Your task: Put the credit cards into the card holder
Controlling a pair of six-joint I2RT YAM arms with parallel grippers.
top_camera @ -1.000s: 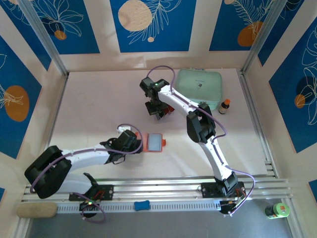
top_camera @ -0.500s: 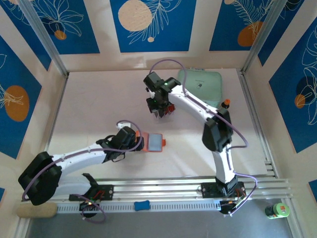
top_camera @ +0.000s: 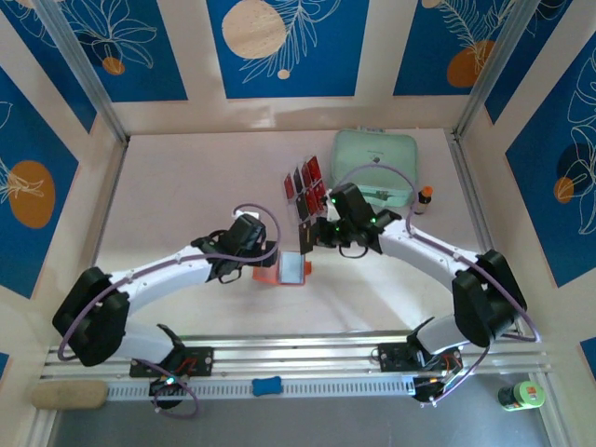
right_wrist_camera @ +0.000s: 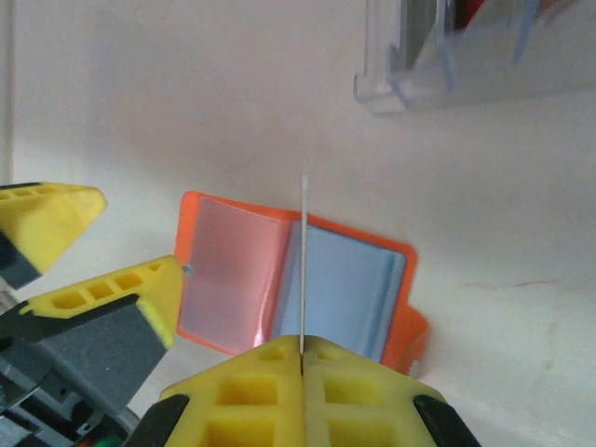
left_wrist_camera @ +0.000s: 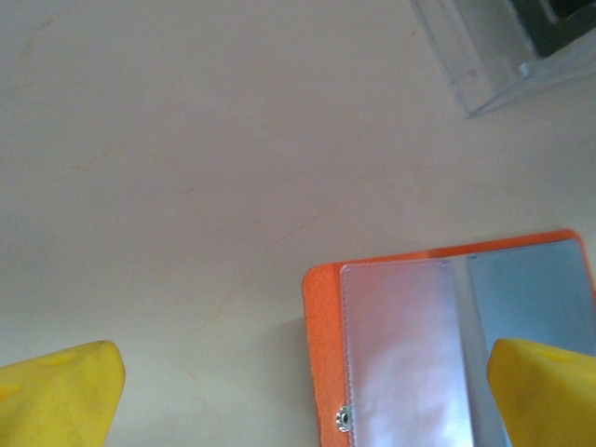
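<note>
The card holder [top_camera: 294, 270] lies open on the table, orange with clear sleeves inside [left_wrist_camera: 438, 345] [right_wrist_camera: 345, 279]. My right gripper [top_camera: 313, 233] [right_wrist_camera: 302, 346] is shut on one thin dark credit card [top_camera: 304, 233], seen edge-on [right_wrist_camera: 303, 251], held upright just above the holder's middle fold. My left gripper [top_camera: 264, 261] [left_wrist_camera: 303, 396] is open at the holder's left side, with one yellow fingertip [left_wrist_camera: 545, 391] over the sleeves and the other over bare table. Several red and black credit cards [top_camera: 304, 181] stand in a clear rack [right_wrist_camera: 447, 65] behind the holder.
A mint-green case [top_camera: 374, 166] sits at the back right, with a small brown bottle [top_camera: 424, 198] beside it. The clear rack's corner [left_wrist_camera: 503, 65] is close behind the holder. Metal rails run along the table's near edge [top_camera: 307, 349].
My right arm has swung from the rack toward the card holder, carrying a card. The rack is now uncovered. My left gripper has shifted slightly up and right, still open.
</note>
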